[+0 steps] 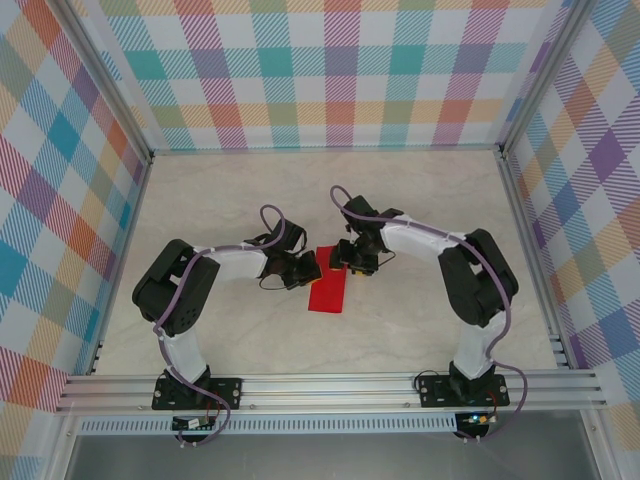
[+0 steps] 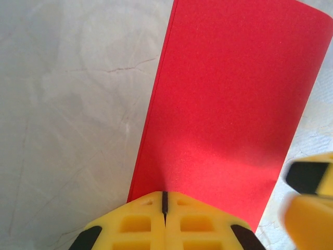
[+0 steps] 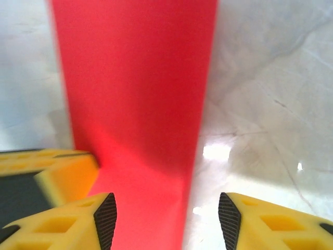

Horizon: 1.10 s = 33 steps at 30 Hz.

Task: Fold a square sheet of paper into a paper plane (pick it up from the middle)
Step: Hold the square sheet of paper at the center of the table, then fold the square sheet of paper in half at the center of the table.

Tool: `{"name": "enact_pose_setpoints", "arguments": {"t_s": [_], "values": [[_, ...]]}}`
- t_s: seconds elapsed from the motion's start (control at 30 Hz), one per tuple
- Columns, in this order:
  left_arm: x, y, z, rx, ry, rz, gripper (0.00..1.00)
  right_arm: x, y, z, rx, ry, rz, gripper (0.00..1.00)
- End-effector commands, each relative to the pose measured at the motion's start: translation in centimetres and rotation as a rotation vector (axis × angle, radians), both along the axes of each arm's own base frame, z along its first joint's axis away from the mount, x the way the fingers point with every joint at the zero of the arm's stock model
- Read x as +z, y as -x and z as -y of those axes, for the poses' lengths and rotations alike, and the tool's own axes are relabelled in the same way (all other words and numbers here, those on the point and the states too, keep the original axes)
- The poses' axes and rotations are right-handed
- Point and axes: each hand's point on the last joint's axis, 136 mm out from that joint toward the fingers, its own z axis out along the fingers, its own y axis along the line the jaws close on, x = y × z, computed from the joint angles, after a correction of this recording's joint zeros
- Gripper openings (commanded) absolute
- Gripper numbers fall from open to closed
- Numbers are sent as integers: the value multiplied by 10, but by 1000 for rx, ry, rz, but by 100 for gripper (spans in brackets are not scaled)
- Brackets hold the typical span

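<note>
The square sheet of paper [image 1: 327, 290] lies on the table as a bright red rectangle folded to half its width, between my two grippers. In the left wrist view the paper [image 2: 229, 99] runs away from my left gripper [image 2: 165, 197], whose yellow jaws are shut together with their tips resting near the middle of the paper's left long edge. My left gripper [image 1: 306, 270] sits at the paper's left. My right gripper [image 3: 167, 214] is open, its fingers straddling the right long edge of the paper [image 3: 135, 94], and stands at the upper right [image 1: 352, 262].
The marble-patterned table [image 1: 200, 200] is walled by checked panels on three sides, with an aluminium rail [image 1: 330, 392] along the near edge. A blurred finger of the right gripper [image 2: 310, 203] shows beside the paper, and the left gripper's finger [image 3: 49, 174] shows at its other side.
</note>
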Motion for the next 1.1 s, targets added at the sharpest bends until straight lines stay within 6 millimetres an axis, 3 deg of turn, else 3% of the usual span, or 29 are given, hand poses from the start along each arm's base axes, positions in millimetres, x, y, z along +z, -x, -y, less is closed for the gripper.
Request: {"name": "enact_pose_setpoints", "arguments": {"t_s": [0.0, 0.1, 0.17, 0.33, 0.67, 1.07], "values": [[-46, 33, -30, 3, -180, -129, 0, 37, -1, -5, -15, -86, 92, 57], [-47, 33, -30, 5, -182, -130, 0, 44, 4, -13, -5, -162, 90, 50], [-48, 33, -31, 5, -185, -132, 0, 44, 7, -23, 7, -209, 65, 39], [-50, 33, -31, 7, -188, -134, 0, 26, 8, -36, 21, -224, 1, 18], [-50, 34, -32, 6, -201, -145, 0, -10, 17, -44, 31, -139, -92, 16], [-60, 44, -44, 23, -250, -184, 0, -50, 29, -16, 38, -20, -126, 15]]}}
